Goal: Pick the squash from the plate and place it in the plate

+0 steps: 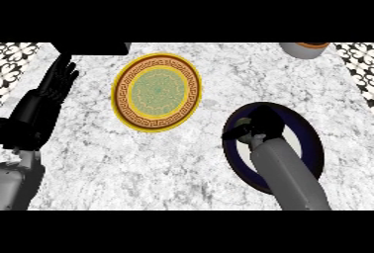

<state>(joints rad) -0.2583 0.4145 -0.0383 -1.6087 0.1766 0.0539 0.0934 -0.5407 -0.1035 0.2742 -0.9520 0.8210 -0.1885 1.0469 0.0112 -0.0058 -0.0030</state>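
- Because the right hand (257, 124) hangs over the dark-rimmed plate (315, 148) at the lower right of the frame, it and its grey forearm cover most of the plate's white middle. The fingers look curled downward, but whether they close on anything cannot be told.
- Only part of the squash shows, between the right hand's fingers. It may still lie on the dark-rimmed plate, but that is a guess, not something seen.
- With the squash partly hidden, the likely trouble is a lift with nothing in hand, or the fingers nudging the squash off the plate's rim onto the marble counter (146, 163).
- At the left edge, the left hand (58, 78) rests open, fingers straight and pointing up, holding nothing.
- Further up, centre left, sits the gold-rimmed plate (120, 94), green in the middle with a brown patterned band. It looks like the target and lies well apart from the dark-rimmed plate, so a squash held badly could slip on the way across.
- A dark block (91, 48) sits just beyond the gold-rimmed plate, and a pale round container (303, 49) stands at the upper right; a wide swing could clip either.
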